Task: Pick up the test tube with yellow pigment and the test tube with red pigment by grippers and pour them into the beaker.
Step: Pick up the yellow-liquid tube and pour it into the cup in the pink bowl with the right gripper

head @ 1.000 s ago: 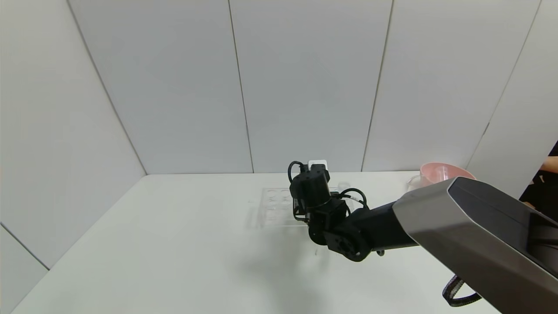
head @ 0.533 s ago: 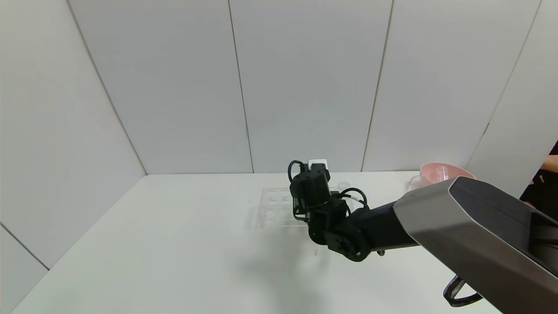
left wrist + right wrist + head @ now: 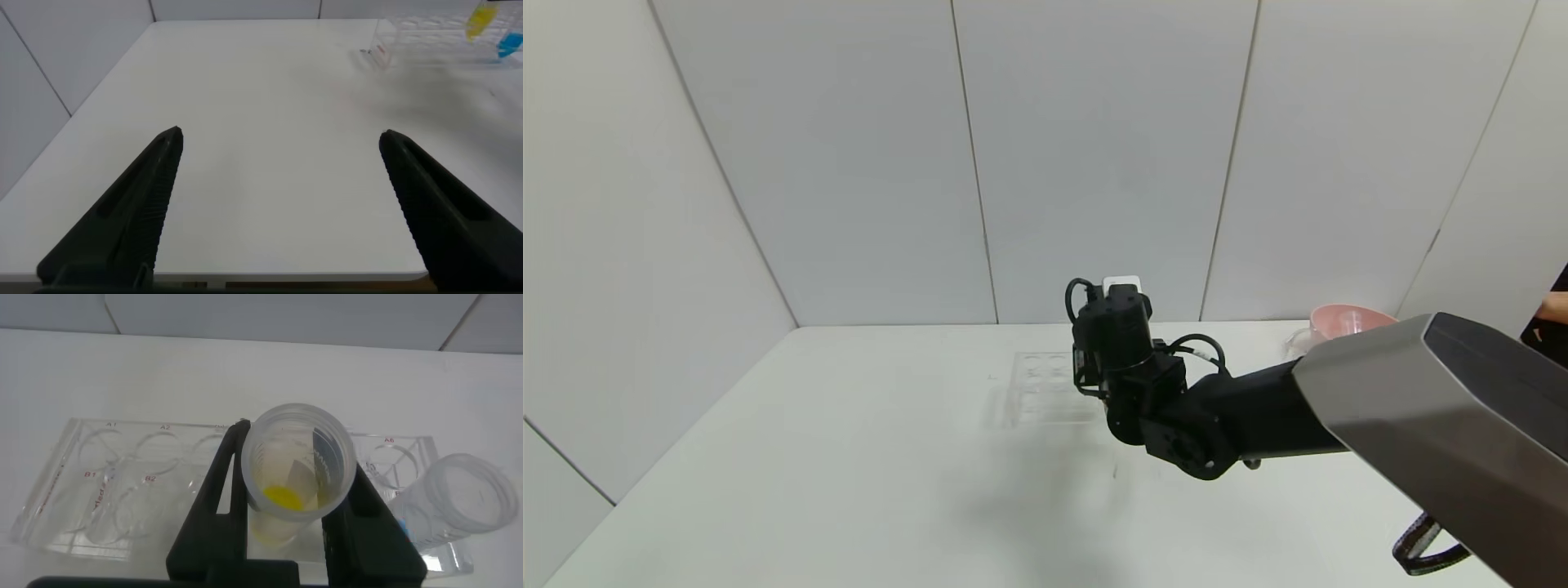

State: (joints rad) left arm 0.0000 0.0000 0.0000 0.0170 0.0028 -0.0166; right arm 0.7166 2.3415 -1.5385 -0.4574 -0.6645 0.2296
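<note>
I see the right gripper [image 3: 286, 531] clamped on the clear test tube with yellow pigment [image 3: 294, 486], held upright above the clear plastic well rack [image 3: 98, 490]. The clear beaker [image 3: 458, 502] stands just beside the pink bowl. The left gripper [image 3: 278, 204] is spread over the white table [image 3: 270, 122].

The right gripper [image 3: 1094, 380] hides behind its own black wrist in the head view, so its fingers cannot be seen there. The arm also covers part of the clear rack [image 3: 1045, 390]. The pink bowl [image 3: 1347, 320], far off to the gripper's right, is half hidden by the grey arm. In the left wrist view, the blue tube [image 3: 510, 45] is cut by the edge.
</note>
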